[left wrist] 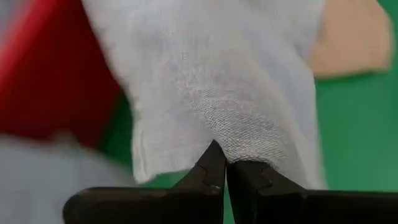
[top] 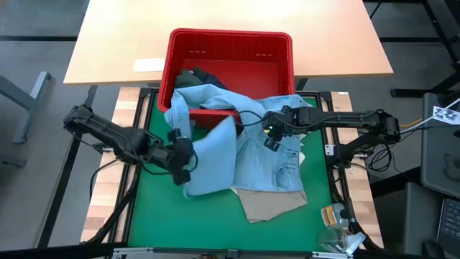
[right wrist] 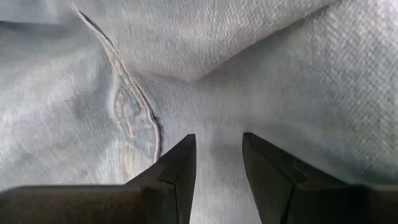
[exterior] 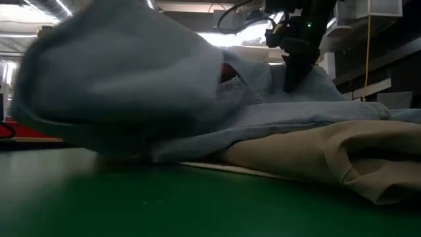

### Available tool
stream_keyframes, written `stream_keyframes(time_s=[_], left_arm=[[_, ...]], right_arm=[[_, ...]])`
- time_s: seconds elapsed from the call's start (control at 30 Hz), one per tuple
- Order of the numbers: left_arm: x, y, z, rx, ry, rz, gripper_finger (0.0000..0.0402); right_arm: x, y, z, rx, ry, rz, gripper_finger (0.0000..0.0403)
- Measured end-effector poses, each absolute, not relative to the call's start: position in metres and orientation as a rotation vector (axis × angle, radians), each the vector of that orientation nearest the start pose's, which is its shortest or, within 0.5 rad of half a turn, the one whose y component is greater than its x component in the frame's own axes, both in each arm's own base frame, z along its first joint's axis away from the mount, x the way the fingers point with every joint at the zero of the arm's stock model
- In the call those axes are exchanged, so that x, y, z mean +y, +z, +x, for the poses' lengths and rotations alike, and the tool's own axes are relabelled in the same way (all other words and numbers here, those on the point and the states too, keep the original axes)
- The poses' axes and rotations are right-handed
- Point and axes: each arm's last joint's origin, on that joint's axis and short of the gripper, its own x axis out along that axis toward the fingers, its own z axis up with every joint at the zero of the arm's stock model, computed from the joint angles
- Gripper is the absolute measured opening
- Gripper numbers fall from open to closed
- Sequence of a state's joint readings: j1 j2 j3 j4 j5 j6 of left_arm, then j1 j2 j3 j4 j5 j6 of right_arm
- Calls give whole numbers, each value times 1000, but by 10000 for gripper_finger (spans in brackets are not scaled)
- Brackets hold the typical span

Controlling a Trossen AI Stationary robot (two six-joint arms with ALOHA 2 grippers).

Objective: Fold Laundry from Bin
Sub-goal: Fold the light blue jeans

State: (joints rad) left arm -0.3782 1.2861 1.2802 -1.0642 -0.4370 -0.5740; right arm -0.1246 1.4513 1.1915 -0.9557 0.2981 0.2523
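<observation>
- Blue jeans (top: 248,155), frame centre, spilling from red bin (top: 231,44) over beige garment (top: 269,201).
- Left gripper (top: 181,167): jaws clenched on jeans.
- Right gripper (top: 272,135): jaws parted above jeans.

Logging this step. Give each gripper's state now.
Left gripper: shut on the blue jeans.
Right gripper: open, fingers apart over the blue jeans, gripping nothing.

Pale wooden table (top: 230,36) on grey floor (top: 32,108), green mat (top: 180,219), bright ceiling strip lights (exterior: 62,6)
</observation>
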Motion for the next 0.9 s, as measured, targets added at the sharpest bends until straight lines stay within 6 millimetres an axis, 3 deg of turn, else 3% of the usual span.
stream_keyframes(time_s=[0.27,0.5,0.73,0.9], left_arm=[[-73,372,187,1264,340,-556,0],[-72,379,175,1311,406,-639,0],[-71,378,175,1298,432,-646,0],[-71,378,175,1296,434,-645,0]], right_arm=[[-42,270,266,1221,-519,100,133],[-31,279,259,1257,-391,16,133],[5,311,246,1140,-257,-35,133],[40,315,242,1117,-102,44,133]])
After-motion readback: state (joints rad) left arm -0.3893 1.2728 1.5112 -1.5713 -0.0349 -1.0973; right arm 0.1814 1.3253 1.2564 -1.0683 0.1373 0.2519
